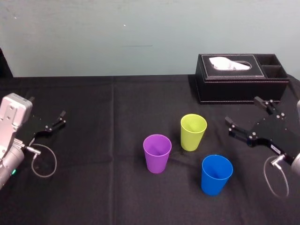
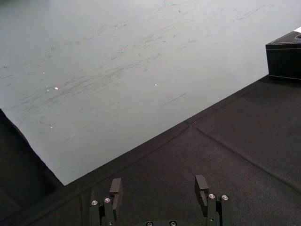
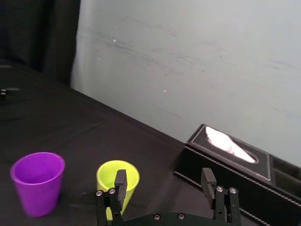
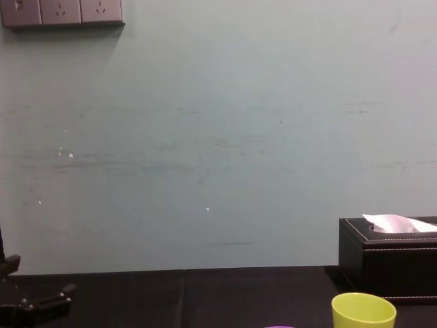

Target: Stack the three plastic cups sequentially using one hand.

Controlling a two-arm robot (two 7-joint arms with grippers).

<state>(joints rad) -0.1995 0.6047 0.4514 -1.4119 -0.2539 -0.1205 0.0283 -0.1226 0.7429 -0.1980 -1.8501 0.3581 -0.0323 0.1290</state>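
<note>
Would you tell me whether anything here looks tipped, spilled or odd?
Nothing stands out: the purple plastic cup, lime plastic cup and blue plastic cup stand upright and apart; left gripper and right gripper hover open at either side.

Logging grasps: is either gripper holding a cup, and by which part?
Nothing is held. The right gripper and left gripper have open, empty jaws; the purple cup, lime cup and blue cup stand apart, untouched.

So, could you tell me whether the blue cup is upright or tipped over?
Upright: the blue cup stands on its base on the black tablecloth, open mouth facing up, with nothing visible inside.
</note>
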